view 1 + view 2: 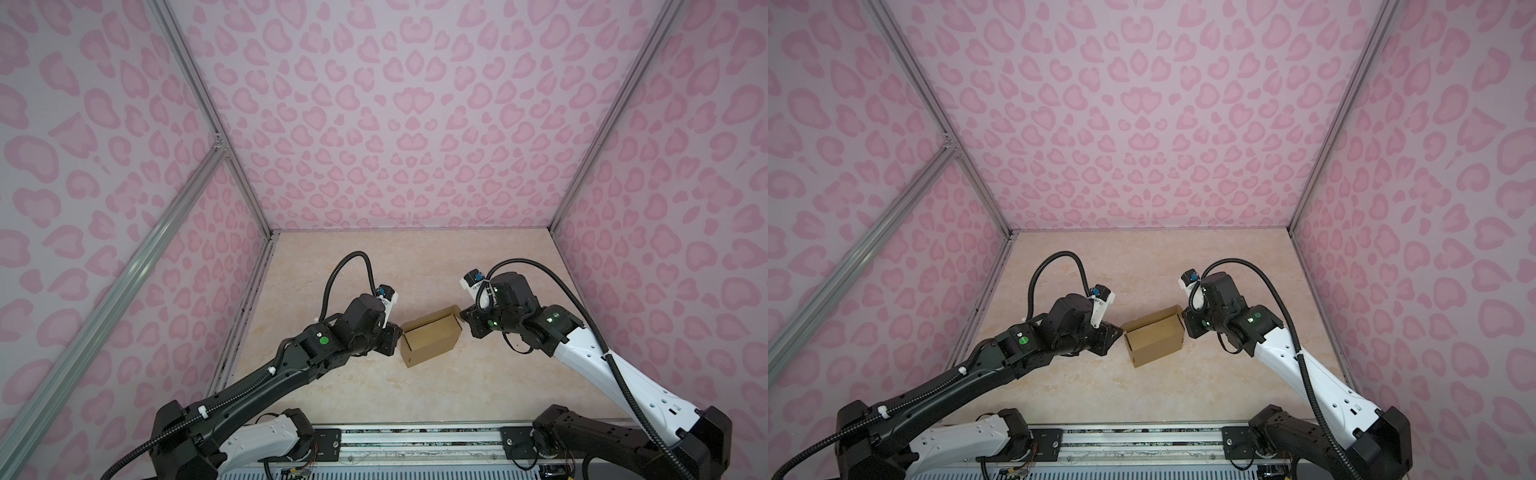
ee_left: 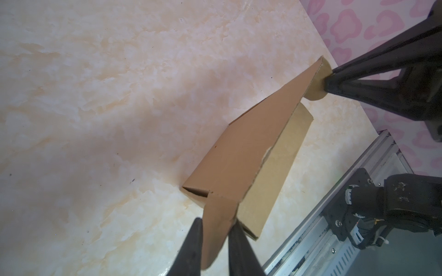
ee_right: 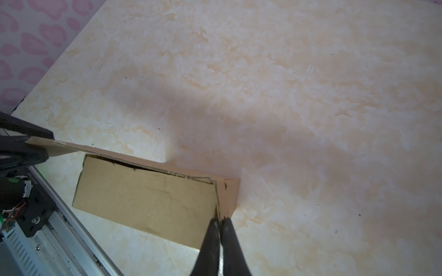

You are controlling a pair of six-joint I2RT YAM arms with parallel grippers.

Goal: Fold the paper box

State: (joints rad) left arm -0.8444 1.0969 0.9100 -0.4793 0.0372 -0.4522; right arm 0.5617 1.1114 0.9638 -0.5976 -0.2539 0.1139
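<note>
The paper box (image 1: 432, 340) is plain brown cardboard with no print on it. It is partly folded into a small, long, low shape. It is held up above the counter (image 1: 415, 386) near the middle, turned a bit slantwise in both top views (image 1: 1154, 338). Its top is not closed: a long flap (image 2: 248, 153) stands up along the far side and leans over the inside. A rounded tab (image 2: 315, 83) sticks out at one end of that flap, and another tab (image 2: 217, 224) sticks out at the other end. The wide front face (image 3: 146, 200) has a small crease in the middle. A narrow end panel (image 3: 228, 196) is folded at one corner.
</note>
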